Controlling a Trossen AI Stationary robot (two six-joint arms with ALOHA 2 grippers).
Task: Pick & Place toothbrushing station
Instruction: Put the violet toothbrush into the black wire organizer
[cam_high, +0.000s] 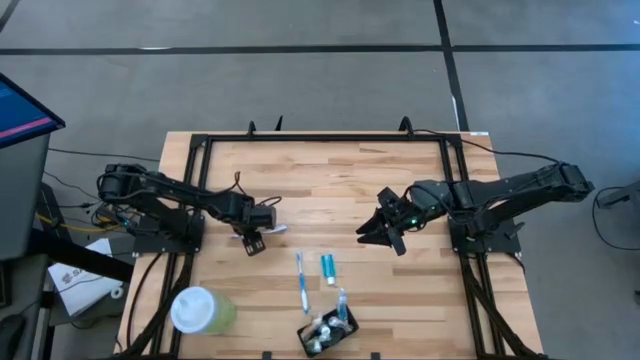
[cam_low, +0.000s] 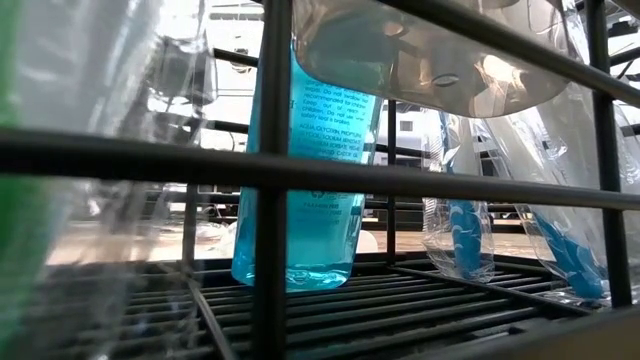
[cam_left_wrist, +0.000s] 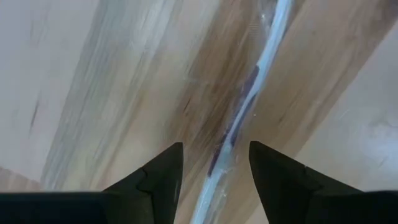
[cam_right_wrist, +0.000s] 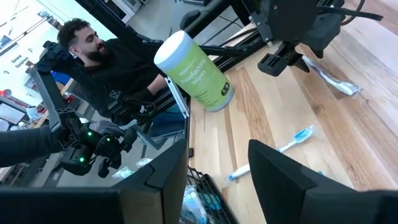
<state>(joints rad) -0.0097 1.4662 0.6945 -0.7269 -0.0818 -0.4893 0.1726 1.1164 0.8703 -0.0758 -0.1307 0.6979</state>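
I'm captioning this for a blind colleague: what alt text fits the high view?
Seen from above, a wooden table with two dark arms: the left tool is down over a wrapped toothbrush, its fingers apart, and the right tool hangs open mid-table. Nearer the front edge lie a blue toothbrush, a teal tube, a black holder and a green wipes canister.

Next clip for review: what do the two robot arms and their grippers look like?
Both arms are dark, jointed links mounted on black frame rails at the table's sides, with black cables trailing off behind each base. The left gripper and right gripper each end in two dark, tapered fingers. A small green light shows near the right arm's wrist. No lettering is readable on either arm.
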